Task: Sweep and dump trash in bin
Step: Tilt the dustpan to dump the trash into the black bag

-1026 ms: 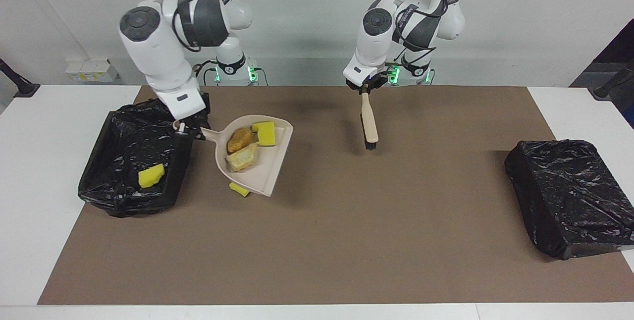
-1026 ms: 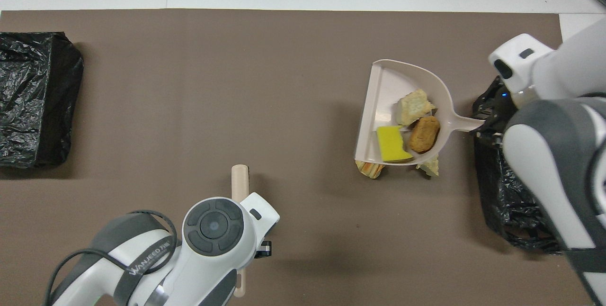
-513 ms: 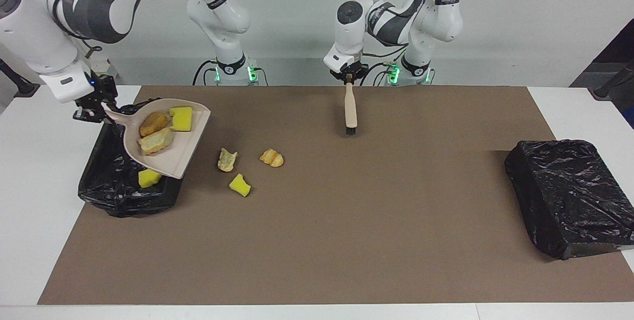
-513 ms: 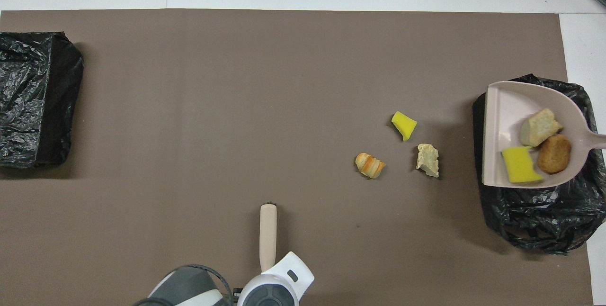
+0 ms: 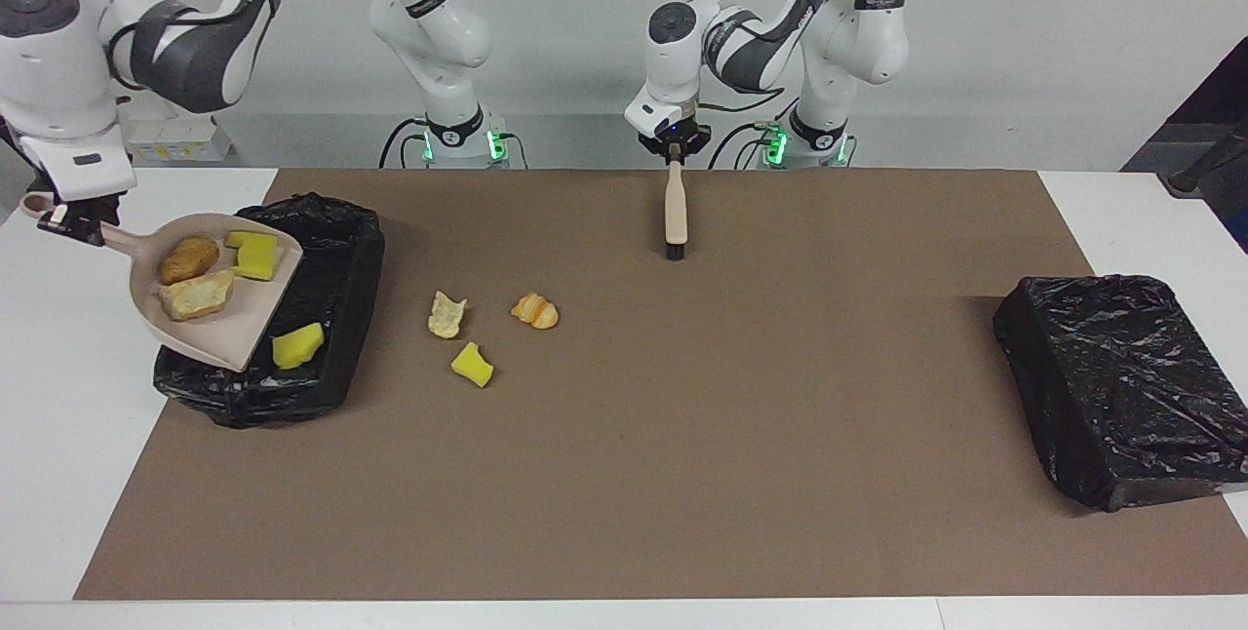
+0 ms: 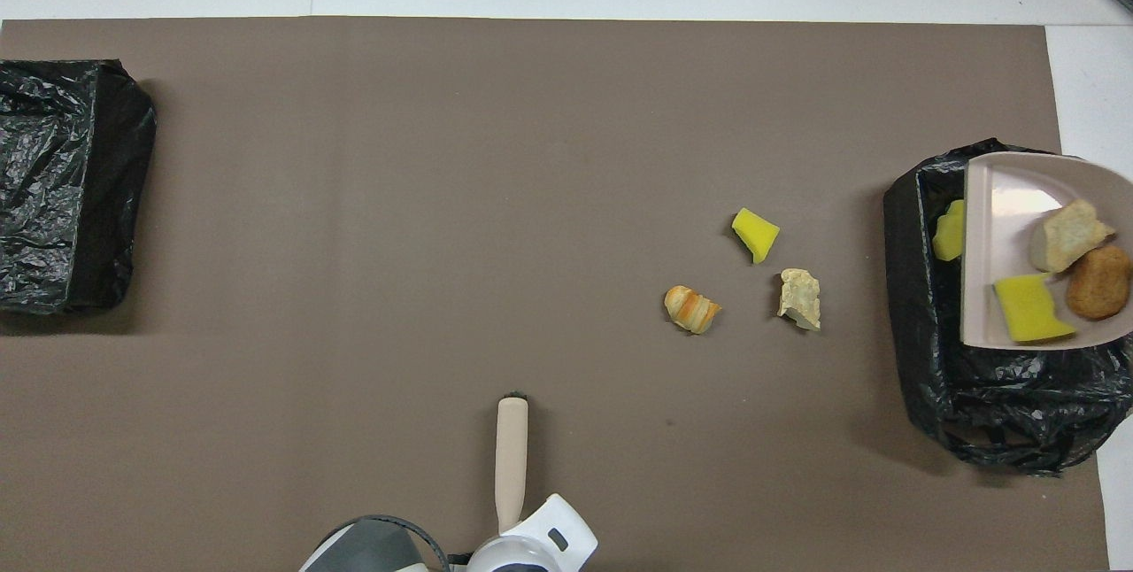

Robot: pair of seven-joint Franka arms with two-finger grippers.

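Dustpan (image 5: 210, 303) with trash hangs over the bin (image 5: 336, 250); three pieces (image 5: 472, 364) lie on the mat (image 5: 682, 435) beside it.

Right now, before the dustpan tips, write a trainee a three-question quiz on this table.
1. True or false: the dustpan held by the right gripper is empty.
2. How many scraps lie loose on the brown mat? A) one B) three C) five
3. Fill in: the left gripper is shut on the ____.

Key:
1. False; it carries a yellow sponge and two bread lumps over the bin.
2. B; a pale crust, a golden roll and a yellow chunk.
3. brush
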